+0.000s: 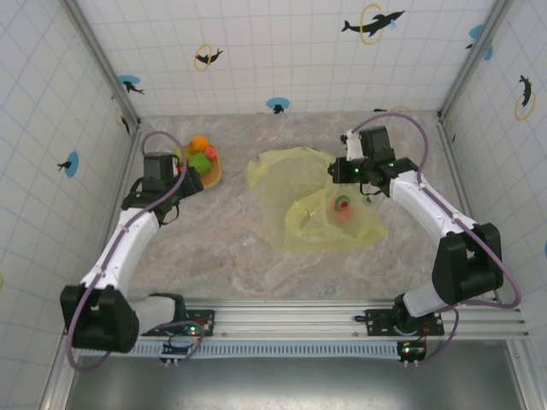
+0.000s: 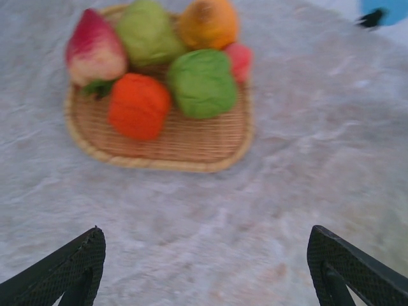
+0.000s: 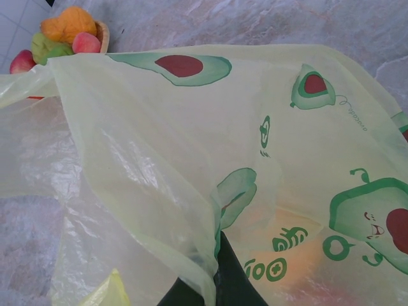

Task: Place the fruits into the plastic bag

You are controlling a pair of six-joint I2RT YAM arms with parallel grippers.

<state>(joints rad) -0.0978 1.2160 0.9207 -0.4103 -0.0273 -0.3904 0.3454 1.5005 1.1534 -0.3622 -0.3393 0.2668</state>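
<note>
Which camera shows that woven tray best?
The left wrist view: the woven tray sits close and clear, fruits piled on it. From the top it is tiny; the right wrist view catches just its rim behind the plastic bag.

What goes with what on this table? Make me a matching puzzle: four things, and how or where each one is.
Things:
1. left fingers
2. right fingers
3. woven tray
4. plastic bag

States:
A. translucent yellow-green, crumpled mid-table
B. tan, carrying fruits, far left of the table
C. spread wide, nothing between them
D. shut on the bag's plastic

Pairs: 1-C, 2-D, 3-B, 4-A
</note>
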